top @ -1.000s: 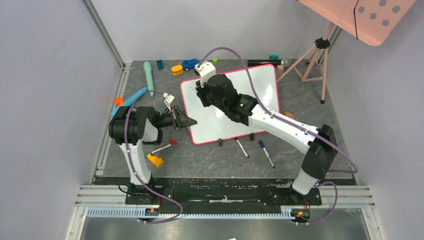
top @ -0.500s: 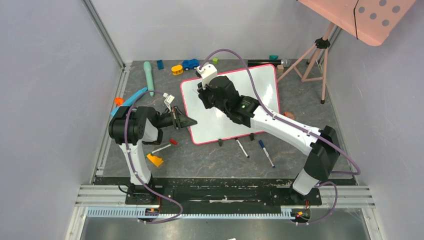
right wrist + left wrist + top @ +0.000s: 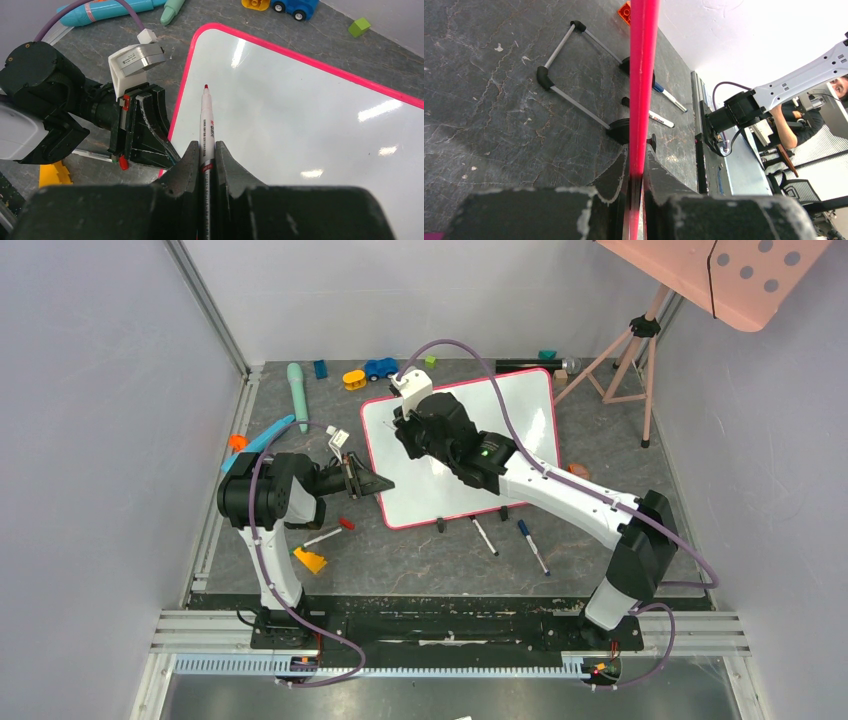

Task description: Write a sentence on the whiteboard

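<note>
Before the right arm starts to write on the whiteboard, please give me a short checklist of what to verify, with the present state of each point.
1. The left tool is shut on the frame of the whiteboard: ok.
2. The right tool is shut on the red marker: ok.
3. The cap is off and the red tip is exposed: ok.
4. The board area around the tip is blank, with no writing: ok.
5. The tip touches the board surface: cannot tell.
6. The loose pens lie off the board, beside its near edge: ok.
</note>
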`<state>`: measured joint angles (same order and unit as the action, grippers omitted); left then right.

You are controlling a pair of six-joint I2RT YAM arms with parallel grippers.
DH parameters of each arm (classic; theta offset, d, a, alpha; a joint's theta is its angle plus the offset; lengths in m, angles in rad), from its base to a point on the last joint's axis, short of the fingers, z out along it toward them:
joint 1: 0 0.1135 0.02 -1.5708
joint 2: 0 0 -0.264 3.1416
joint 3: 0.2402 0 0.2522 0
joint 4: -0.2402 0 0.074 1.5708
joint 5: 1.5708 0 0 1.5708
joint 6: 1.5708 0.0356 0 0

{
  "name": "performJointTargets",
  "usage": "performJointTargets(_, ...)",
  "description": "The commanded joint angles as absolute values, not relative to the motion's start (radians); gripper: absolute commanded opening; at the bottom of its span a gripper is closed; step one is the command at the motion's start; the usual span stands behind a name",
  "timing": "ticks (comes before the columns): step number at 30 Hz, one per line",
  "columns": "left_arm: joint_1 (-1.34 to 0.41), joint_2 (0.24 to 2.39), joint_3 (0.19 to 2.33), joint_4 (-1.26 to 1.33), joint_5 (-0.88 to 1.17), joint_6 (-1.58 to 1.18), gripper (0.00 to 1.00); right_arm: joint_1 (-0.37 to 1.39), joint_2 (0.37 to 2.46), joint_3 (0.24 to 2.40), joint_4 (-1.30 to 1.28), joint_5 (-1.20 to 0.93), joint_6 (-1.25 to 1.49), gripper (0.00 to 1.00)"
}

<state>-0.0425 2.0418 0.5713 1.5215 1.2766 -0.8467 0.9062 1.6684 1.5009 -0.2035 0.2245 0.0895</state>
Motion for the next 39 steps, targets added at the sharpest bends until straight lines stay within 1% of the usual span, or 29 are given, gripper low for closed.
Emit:
performJointTargets(1,-0.072,2.081,0.55,1.557,1.305,-0.778,0.02,0.908,1.669,1.54,-0.177,0.215,0.099,0.0)
performJointTargets(22,-0.072,2.08,0.55,1.557,1.304,-0.778,0.02,0.908,1.658,1.52,-0.177,0.206,0.104,0.0)
performJointTargets(39,-0.071,2.082,0.55,1.557,1.304,-0.778,0.02,0.909,1.595,1.426,-0.177,0.145,0.147,0.0)
